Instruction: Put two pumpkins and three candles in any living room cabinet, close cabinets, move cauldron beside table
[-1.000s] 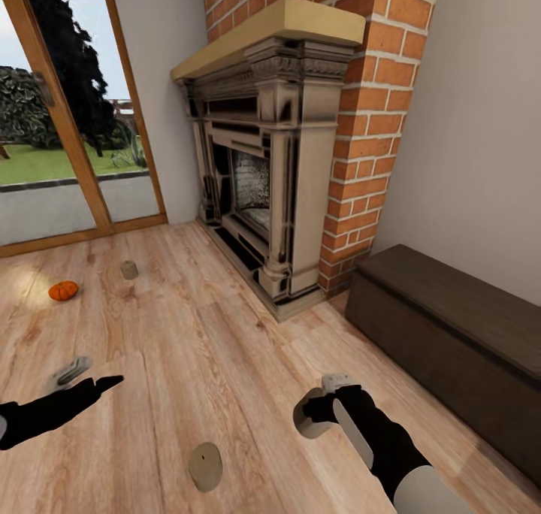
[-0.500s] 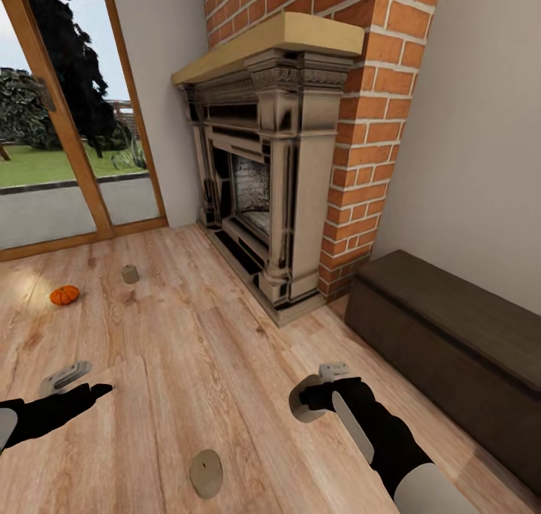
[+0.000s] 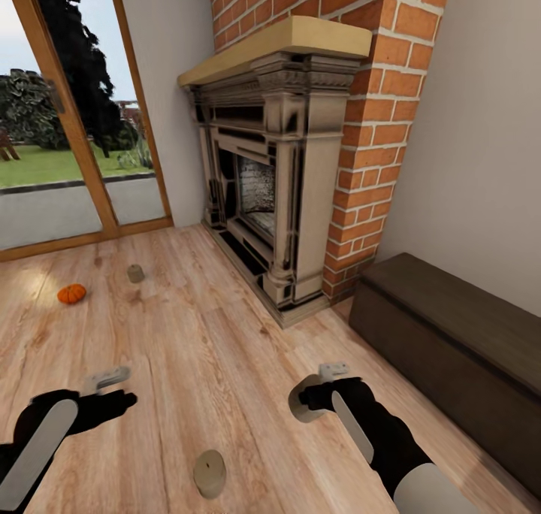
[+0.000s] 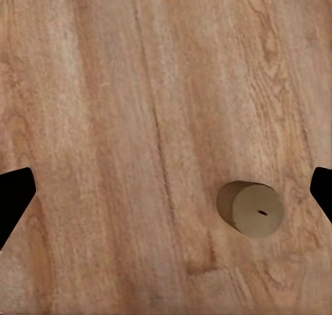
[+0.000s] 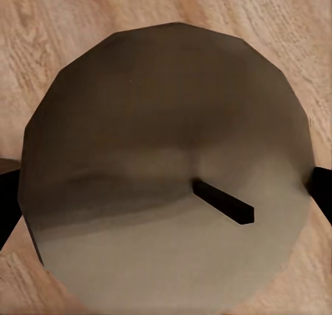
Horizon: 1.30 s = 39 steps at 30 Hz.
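Right gripper (image 3: 309, 403) is clamped on a candle (image 5: 166, 170), held above the wood floor (image 3: 225, 349). Left gripper (image 3: 113, 394) has its fingers spread wide with nothing between them; a second candle (image 3: 210, 473) lies on the floor near it. A third candle (image 3: 135, 273) and a pumpkin (image 3: 71, 294) sit farther off by the glass door. The cabinet (image 3: 451, 334) stands closed right of the fireplace (image 3: 278, 168); its contents are hidden.
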Motion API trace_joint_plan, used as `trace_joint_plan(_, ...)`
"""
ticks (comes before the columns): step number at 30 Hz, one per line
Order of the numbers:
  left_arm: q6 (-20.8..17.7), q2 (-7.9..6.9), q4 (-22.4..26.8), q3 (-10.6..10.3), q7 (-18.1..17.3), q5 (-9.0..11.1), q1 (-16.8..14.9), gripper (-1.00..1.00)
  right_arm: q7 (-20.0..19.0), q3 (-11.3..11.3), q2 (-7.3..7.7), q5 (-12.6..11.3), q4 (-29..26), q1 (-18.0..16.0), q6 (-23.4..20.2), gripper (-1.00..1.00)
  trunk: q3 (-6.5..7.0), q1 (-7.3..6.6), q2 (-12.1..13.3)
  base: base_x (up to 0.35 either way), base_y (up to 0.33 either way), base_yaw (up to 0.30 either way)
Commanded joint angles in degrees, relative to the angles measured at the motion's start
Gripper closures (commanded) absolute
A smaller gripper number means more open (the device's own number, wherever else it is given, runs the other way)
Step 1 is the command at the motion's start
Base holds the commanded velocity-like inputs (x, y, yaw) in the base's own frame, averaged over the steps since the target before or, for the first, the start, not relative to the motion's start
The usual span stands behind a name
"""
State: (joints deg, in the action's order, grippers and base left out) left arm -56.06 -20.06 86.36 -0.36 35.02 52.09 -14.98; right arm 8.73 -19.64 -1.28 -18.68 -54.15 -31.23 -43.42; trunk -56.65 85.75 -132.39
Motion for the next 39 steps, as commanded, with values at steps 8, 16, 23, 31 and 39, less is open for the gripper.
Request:
trace_joint_plan(8,-0.10,0.39,-0.05,-0.50,0.93,0.64,-0.22,-1.00,0.80,-0.15,-0.16,-0.58,-0.08,-0.03,-0.18,1.00,-0.05,-0.01,-0.02,0.000,-0.089,0.187)
trace_joint_plan(16,-0.10,0.40,0.04,-0.52,0.86,0.64,-0.30,-1.00,0.82,-0.11,-0.07,-0.39,-1.12,-0.03,-0.11,1.00,-0.05,-0.01,-0.02,0.030,-0.019,0.009)
trace_joint_plan(23,-0.10,0.45,0.04,-0.59,0.84,0.71,-0.31,-1.00,0.77,-0.22,-0.20,-0.39,-4.34,-0.01,-0.18,1.00,-0.05,-0.01,-0.02,0.211,-0.148,0.000)
trace_joint_plan(31,-0.10,0.76,0.11,-0.61,0.83,0.68,-0.33,-1.00,0.90,-0.21,-0.30,-0.38,-4.58,-0.02,-0.19,1.00,0.03,-0.01,-0.02,0.103,-0.177,0.025)
trace_joint_plan(39,-0.10,1.23,0.13,-0.61,0.87,0.65,-0.73,-1.00,0.93,-0.22,-0.30,-0.37,-4.56,-0.01,-0.26,1.00,0.39,-0.01,-0.02,-0.086,-0.098,0.215)
